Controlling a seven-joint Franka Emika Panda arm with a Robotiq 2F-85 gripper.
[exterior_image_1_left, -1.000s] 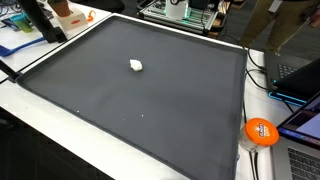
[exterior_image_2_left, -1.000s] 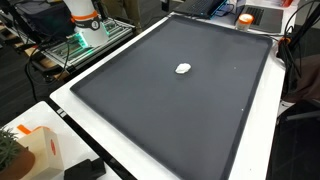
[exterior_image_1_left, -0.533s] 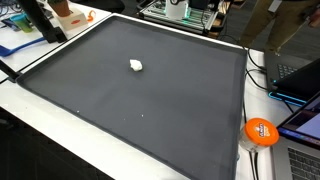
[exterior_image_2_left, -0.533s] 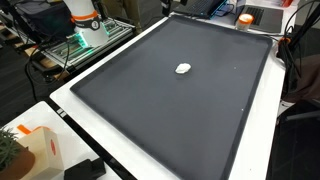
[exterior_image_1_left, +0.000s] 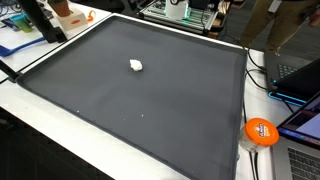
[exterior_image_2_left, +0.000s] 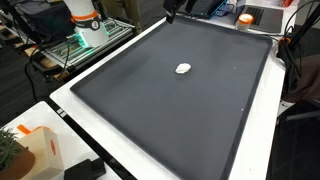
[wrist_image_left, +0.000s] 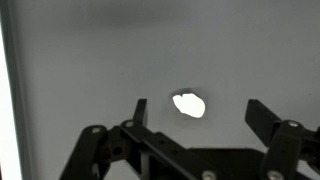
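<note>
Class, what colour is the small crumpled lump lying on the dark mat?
White; the small lump shows best in the wrist view.

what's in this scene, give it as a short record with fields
gripper: open, jaws wide apart, holding nothing
nearest thing: small white crumpled lump, seen between the fingers in the wrist view
contact: none visible
surface: large dark grey mat on a white table
lump's place: alone, toward the middle of the mat in both exterior views
off the mat: clear jar with a round orange lid beside the mat's edge
</note>
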